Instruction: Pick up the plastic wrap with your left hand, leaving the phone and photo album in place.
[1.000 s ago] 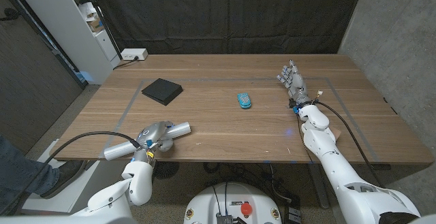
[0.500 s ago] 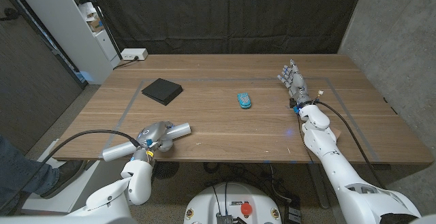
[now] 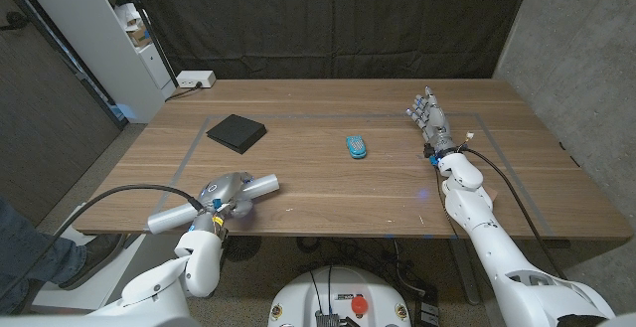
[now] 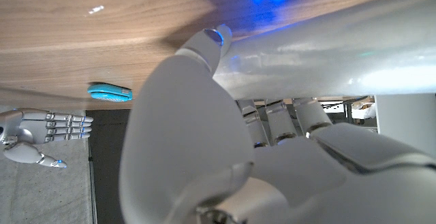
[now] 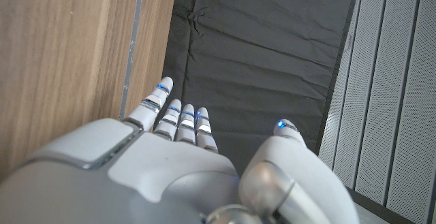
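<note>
Where the left arm comes in at the desk's near edge, these lines tell what can be made out.

Left robot hand (image 3: pixel 221 194): wrapped around the plastic wrap (image 3: pixel 256 188), a pale roll lying across the near left part of the desk (image 3: pixel 328 193); the fingers are closed over its middle, so that stretch of the roll is hidden in the head view.
Roll ends: one end sticks out toward the desk's centre, the other (image 3: pixel 167 220) reaches past the desk's near edge (whether the roll touches the wood or hangs just above it cannot be told).
Left wrist view: the left robot hand (image 4: pixel 225 156) blocks much of the picture; the roll (image 4: pixel 327 54) runs as a white, glossy band against the fingers, blurred and cut off at the picture's edge.
Right robot hand (image 3: pixel 429 118): at the far right of the desk, fingers straight and a little apart, holding nothing; how its palm lies is not clear.
Phone (image 3: pixel 356 146): small and blue-cased, near the desk's middle, well apart from both hands; its detail is too small to read.
Photo album (image 3: pixel 237 132): a dark square book, far left, apart from the roll.
</note>
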Available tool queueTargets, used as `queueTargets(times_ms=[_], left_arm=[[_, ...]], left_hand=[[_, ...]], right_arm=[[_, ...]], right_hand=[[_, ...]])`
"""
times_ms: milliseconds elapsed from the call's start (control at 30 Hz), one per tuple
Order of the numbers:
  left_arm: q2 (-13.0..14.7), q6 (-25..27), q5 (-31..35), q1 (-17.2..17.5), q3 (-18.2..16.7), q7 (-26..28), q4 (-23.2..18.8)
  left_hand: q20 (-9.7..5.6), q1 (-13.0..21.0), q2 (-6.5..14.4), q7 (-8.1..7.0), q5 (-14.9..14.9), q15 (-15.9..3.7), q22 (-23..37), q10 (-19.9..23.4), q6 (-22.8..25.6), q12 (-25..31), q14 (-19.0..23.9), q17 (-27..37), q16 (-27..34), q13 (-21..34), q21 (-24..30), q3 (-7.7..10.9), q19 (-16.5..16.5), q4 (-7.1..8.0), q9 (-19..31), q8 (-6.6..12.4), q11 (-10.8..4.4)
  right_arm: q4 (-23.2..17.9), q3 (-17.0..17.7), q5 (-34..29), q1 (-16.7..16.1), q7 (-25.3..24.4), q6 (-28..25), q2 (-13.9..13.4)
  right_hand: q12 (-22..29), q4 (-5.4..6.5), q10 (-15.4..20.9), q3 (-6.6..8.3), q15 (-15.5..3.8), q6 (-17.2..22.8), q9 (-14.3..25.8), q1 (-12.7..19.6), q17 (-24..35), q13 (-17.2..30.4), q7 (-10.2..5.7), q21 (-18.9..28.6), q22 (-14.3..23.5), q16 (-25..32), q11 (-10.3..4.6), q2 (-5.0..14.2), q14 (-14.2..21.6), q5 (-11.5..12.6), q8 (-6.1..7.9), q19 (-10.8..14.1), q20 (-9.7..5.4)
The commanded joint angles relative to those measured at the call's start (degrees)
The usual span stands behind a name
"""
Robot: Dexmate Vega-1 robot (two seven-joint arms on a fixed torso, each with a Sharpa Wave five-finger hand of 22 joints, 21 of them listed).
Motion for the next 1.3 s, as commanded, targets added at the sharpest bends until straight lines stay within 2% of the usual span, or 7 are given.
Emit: queueTargets(times_ms=[33, 200, 433, 933, 1300], left_arm=[[1.3, -0.2, -0.7, 2.0, -2.7, -0.3, -2.7], [2.1, -1.4, -1.1, 4.2, -4.9, 0.3, -4.0], [2.5, -0.5, 0.0, 5.3, -6.1, 0.4, -5.6], [2.9, 0.4, 2.0, 5.8, -7.4, -1.0, -7.6], [3.4, 1.2, 2.9, 7.2, -9.7, -2.3, -9.8]], left_hand=[[-14.11, 8.0, 9.1, -0.62, 0.5, -10.12, 0.1, 0.9, 1.3, 0.2, 8.6, 0.5, 0.7, 0.6, 0.7, 1.58, 16.4, -0.09, 0.5, 0.47, -0.06], [-14.16, 7.8, 8.9, -0.54, 0.6, -10.07, -0.1, 1.1, 1.5, 0.2, 8.6, 0.8, 0.7, 1.1, 1.2, 1.62, 16.2, -0.08, 0.7, 0.49, -0.1], [-14.26, 7.5, 8.8, -0.54, 0.8, -10.12, -0.2, 1.5, 1.7, 0.2, 8.8, 1.4, 1.0, 1.7, 2.0, 1.64, 16.0, -0.06, 1.0, 0.51, -0.18], [-14.41, 6.9, 8.8, -0.63, 1.0, -10.06, -0.4, 1.6, 2.0, 0.0, 8.9, 2.3, 1.1, 3.1, 3.7, 1.87, 15.2, 0.0, 1.4, 0.23, -0.19], [-14.37, 6.3, 8.9, -0.57, 0.9, -9.9, -0.4, 1.8, 2.1, -0.1, 9.1, 2.8, 1.2, 3.9, 4.8, 1.98, 14.9, 0.13, 1.5, 0.02, -0.1]], right_arm=[[-0.7, 0.3, 0.4, -0.5, 0.3, 0.1, -0.2], [-1.2, 0.4, 0.6, -1.0, 0.4, 0.1, -0.3], [-1.6, 0.6, 0.8, -1.4, 0.5, 0.2, -0.4], [-1.1, 0.8, 1.1, -1.3, 0.9, 0.4, -0.4], [0.3, 0.8, 1.1, -0.4, 1.4, 0.8, -0.2]], right_hand=[[0.0, -0.04, 0.3, -0.18, 0.21, 0.3, 0.2, 0.1, 0.2, 0.3, 0.04, -0.2, 0.2, -0.2, -0.01, 0.41, 0.4, 0.2, -0.21, -0.2, 0.3], [0.0, -0.04, 0.2, -0.21, 0.19, 0.3, 0.2, 0.1, 0.2, 0.3, 0.02, -0.2, 0.2, -0.2, 0.02, 0.43, 0.4, 0.2, -0.19, -0.1, 0.24], [0.0, -0.05, 0.2, -0.25, 0.19, 0.3, 0.2, 0.1, 0.2, 0.3, 0.04, -0.2, 0.2, -0.2, 0.02, 0.46, 0.4, 0.2, -0.19, -0.1, 0.22], [0.1, -0.08, 0.4, -0.3, 0.18, 0.3, 0.2, 0.1, 0.2, 0.3, 0.06, -0.1, 0.2, -0.1, 0.14, 0.52, 0.6, 0.2, -0.19, 0.0, 0.33], [0.2, -0.13, 0.7, -0.34, 0.13, 0.3, 0.2, 0.2, 0.2, 0.3, 0.03, 0.0, 0.2, 0.0, 0.11, 0.6, 0.9, 0.2, -0.19, 0.4, 0.33]])
